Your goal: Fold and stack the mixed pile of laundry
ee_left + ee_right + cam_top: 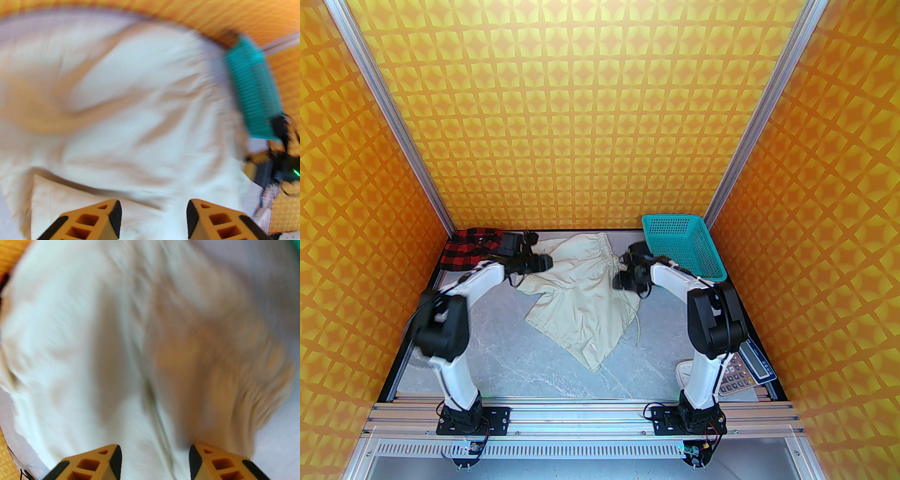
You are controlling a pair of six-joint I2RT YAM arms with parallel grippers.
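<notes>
Hovering over cream trousers (581, 290): left end effector (154, 212), right end effector (155, 456) agape, gripping nothing; checked shirt (464, 253), trousers both outside teal basket (672, 217).

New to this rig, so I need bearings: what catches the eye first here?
Cream off-white cloth trousers sprawl unfolded at centre, the left hand and right hand open over them. A red-and-black checked shirt lies bunched far left; a teal plastic mesh basket stands far right.

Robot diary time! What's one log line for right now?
left gripper: open, over trousers | right gripper: open, over trousers | trousers: loose, mid-table | checked shirt: far-left corner | basket: far right
</notes>
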